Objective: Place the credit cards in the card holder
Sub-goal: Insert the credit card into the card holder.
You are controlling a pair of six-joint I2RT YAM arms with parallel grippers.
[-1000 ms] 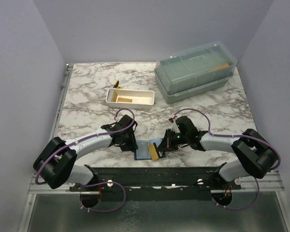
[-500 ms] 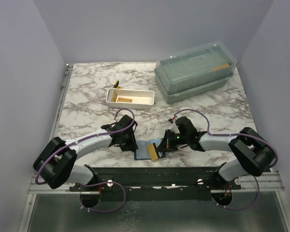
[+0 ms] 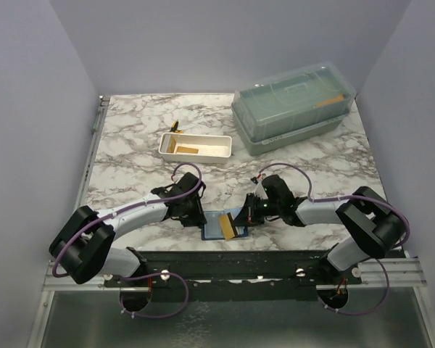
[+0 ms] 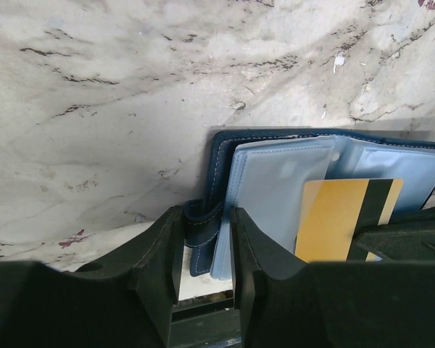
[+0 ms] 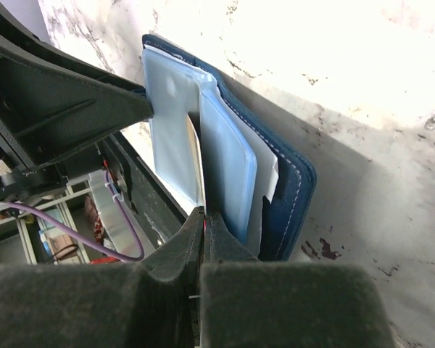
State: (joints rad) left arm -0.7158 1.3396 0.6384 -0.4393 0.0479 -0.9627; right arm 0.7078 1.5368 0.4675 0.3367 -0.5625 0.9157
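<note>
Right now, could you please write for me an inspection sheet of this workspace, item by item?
Surface: marble table, white with grey veins.
Job's things: card holder lies open near the front edge; yellow card sits between its clear pockets, not fully in; tan card lies in the white tray.
Clutter: green lidded box at back right; small yellow-black item behind the tray.
Grippers: left claw clamps the holder's edge; right claw is shut on the yellow card.
Cables: purple cables loop over both arms, clear of the holder.
Surroundings: plain walls on three sides; metal rail in front.
</note>
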